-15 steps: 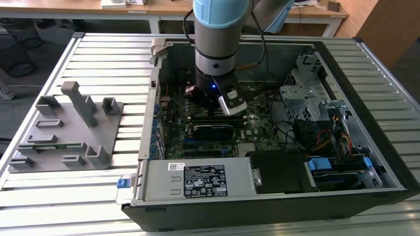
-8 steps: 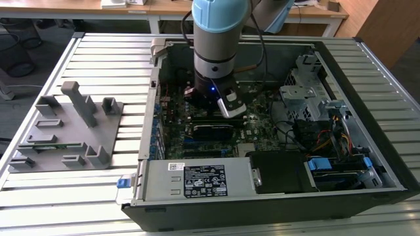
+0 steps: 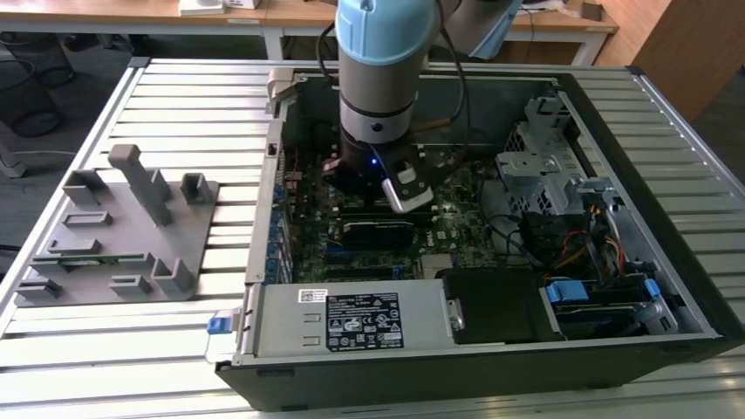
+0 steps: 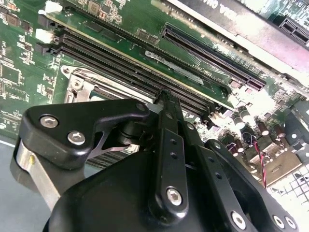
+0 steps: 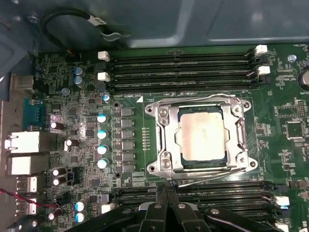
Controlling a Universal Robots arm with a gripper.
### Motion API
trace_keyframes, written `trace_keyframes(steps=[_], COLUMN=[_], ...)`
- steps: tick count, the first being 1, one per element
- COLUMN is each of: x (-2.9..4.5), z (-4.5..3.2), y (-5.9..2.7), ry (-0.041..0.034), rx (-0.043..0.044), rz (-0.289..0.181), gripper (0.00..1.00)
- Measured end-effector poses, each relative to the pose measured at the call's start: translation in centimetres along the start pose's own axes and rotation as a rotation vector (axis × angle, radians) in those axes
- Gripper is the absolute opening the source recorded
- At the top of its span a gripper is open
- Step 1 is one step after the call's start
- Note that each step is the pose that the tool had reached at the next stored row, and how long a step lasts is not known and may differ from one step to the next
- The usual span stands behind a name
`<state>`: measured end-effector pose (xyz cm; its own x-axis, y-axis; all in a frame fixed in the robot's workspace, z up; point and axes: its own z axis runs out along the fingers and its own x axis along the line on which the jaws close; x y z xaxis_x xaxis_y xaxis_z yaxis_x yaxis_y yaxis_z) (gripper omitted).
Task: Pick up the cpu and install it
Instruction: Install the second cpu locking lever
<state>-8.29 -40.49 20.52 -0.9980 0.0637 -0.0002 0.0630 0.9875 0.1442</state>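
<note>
The cpu, a shiny silver square, lies flat in the motherboard socket, framed by the socket's metal bracket with wire levers along two sides. My gripper hovers just off one edge of the socket, over the memory slots, with its black fingers pressed together and nothing between them. In the second wrist view the fingertips point at the board beside a corner of the socket bracket. In the exterior view the gripper reaches down into the open computer case.
A second bank of empty memory slots runs along the socket's other side. Capacitors and rear ports flank it. In the exterior view a grey fixture tray sits left of the case, with the power supply and drive cage inside.
</note>
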Motion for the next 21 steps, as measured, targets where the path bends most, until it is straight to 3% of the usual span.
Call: trace_keyframes(steps=[7, 21], x=[0.28, 0.62], z=[0.38, 0.84], y=[-0.08, -0.16], ry=[0.0009, 0.003], rx=[-0.0017, -0.015], rz=[-0.005, -0.013], gripper=[0.11, 0.11])
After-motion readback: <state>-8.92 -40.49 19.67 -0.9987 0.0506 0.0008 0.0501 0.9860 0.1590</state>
